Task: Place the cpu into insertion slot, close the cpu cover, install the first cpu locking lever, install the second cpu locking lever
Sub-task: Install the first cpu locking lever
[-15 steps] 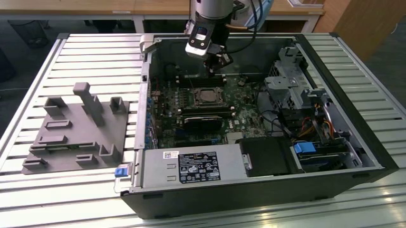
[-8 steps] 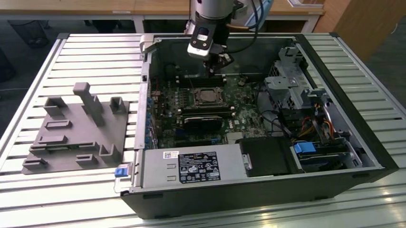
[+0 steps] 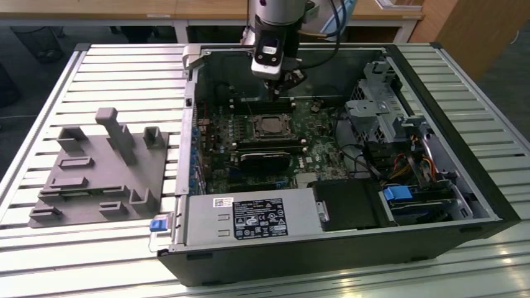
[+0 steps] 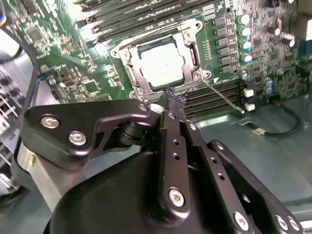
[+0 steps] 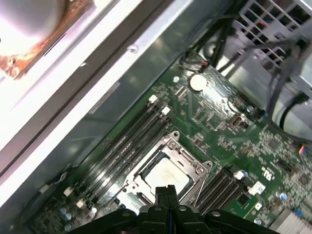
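Observation:
The cpu (image 4: pixel 162 63), a pale square chip, lies in the insertion slot (image 3: pixel 269 126) on the green board. The cpu cover (image 4: pixel 191 48), a dull metal frame, lies flat around it, and its window shows the chip's top. A thin lever rod (image 4: pixel 223 98) runs out from the socket's corner over the memory slots. My gripper (image 4: pixel 173 103) hovers just off the socket's edge with its fingers pressed together and nothing between them. In the first wrist view the fingertips (image 5: pixel 165 191) sit at the edge of the cpu (image 5: pixel 163 171). In the exterior view the gripper (image 3: pixel 283 90) hangs above the board behind the socket.
The open computer case (image 3: pixel 463 180) lies on a slatted table. A black cooler block (image 3: pixel 265 162) sits beside the socket, with long memory slots (image 5: pixel 122 146) on both sides. A drive cage (image 3: pixel 381 105), cables (image 3: pixel 406 164) and the power supply (image 3: pixel 240 217) crowd the case. A grey fixture block (image 3: pixel 99 167) stands outside.

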`<state>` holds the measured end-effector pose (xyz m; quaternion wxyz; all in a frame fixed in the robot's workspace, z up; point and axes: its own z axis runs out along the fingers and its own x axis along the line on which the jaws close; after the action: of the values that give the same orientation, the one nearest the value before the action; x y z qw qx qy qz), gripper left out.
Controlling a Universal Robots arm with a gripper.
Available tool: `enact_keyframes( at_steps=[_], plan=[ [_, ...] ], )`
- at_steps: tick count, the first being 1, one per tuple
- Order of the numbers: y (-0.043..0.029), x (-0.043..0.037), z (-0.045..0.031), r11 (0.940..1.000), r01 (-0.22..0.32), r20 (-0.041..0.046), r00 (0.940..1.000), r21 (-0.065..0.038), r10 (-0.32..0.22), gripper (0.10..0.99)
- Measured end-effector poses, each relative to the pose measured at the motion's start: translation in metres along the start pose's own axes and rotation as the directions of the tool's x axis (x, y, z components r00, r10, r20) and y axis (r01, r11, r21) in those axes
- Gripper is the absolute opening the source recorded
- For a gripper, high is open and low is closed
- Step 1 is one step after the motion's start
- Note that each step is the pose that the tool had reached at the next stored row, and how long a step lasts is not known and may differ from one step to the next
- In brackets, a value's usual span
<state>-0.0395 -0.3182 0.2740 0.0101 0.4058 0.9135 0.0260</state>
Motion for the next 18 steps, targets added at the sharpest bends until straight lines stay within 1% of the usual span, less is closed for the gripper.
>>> enact_keyframes(
  at_steps=[2, 4, 6, 8, 11, 16, 18],
  plan=[
    [0.0, 0.0, 0.0, 0.9994, 0.036, -0.002, 0.9994, 0.0, -0.036, 0.106],
    [0.0, 0.0, 0.0, 0.9974, 0.072, -0.004, 0.9974, 0.0, -0.072, 0.106],
    [0.0, 0.0, 0.0, 0.9942, 0.107, -0.006, 0.9942, 0.0, -0.107, 0.106],
    [0.0, 0.0, 0.0, 0.9895, 0.145, -0.0081, 0.9895, 0.0, -0.145, 0.106],
    [0.0, 0.0, 0.0001, 0.9806, 0.196, -0.011, 0.9805, 0.0, -0.196, 0.106],
    [-0.0004, 0.0003, 0.0003, 0.9628, 0.27, -0.0152, 0.9627, -0.001, -0.27, 0.106],
    [-0.0006, 0.0005, 0.0003, 0.9548, 0.297, -0.0167, 0.9547, -0.001, -0.297, 0.106]
  ],
)
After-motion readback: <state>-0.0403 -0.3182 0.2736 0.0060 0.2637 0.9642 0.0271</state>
